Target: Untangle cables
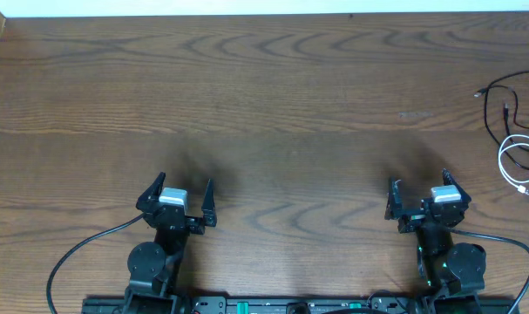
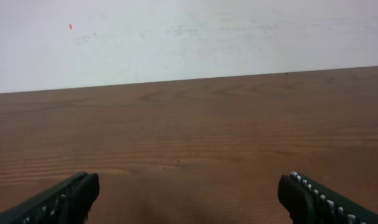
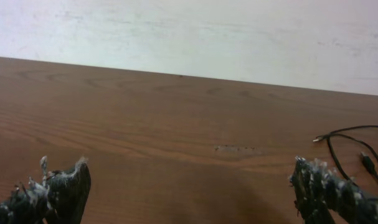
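Lying far right, one black cable [image 1: 506, 109], one white cable [image 1: 502, 159]; left gripper [image 1: 184, 184], right gripper [image 1: 418, 180], jaws wide, empty.

From the left wrist view, the left gripper [image 2: 189, 186] has its jaws spread wide, one dark finger [image 2: 61, 200] in the lower left corner and the other, with a pale ribbed edge, in the lower right. Brown wood grain of the table [image 2: 195, 118] shows between them and runs back to a white wall [image 2: 238, 37]. The wall is faintly scuffed and has a tiny red dot [image 2: 70, 26] near its upper left.
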### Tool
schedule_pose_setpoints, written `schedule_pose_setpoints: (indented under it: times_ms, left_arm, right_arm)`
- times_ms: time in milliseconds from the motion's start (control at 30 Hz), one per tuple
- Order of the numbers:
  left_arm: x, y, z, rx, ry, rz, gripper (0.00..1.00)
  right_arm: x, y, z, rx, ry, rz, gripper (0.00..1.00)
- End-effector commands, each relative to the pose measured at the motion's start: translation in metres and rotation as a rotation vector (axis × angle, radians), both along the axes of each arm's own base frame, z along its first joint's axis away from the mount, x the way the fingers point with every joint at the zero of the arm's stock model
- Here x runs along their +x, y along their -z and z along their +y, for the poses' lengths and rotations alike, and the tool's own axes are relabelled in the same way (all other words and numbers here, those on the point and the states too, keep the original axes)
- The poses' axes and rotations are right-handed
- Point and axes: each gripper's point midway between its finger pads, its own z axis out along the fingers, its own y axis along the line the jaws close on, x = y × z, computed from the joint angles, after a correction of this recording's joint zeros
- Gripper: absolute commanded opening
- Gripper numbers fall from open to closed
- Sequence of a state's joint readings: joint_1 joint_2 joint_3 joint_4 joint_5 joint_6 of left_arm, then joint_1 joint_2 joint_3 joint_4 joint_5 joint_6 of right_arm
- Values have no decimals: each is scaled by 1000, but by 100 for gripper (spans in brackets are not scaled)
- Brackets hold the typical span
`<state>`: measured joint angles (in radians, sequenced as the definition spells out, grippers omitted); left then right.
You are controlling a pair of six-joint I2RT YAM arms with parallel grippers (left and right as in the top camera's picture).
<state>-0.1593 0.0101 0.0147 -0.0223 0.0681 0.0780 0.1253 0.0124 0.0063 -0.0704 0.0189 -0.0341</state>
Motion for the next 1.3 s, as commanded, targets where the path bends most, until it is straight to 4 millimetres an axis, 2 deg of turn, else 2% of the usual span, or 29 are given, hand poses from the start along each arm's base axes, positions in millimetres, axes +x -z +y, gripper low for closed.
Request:
schedule_pose_setpoints:
  times_ms: [0,400,1267]
  left_arm:
    - [-2,14,-6,-4,34,47,96]
    - [-9,10,-32,51,198,16,96]
    - [-9,9,-32,47,199,13,96]
  right_arm:
    - [0,0,-3,-8,11,-2,99]
    - [0,0,-3,-8,11,-2,99]
    - [0,0,-3,-8,11,-2,99]
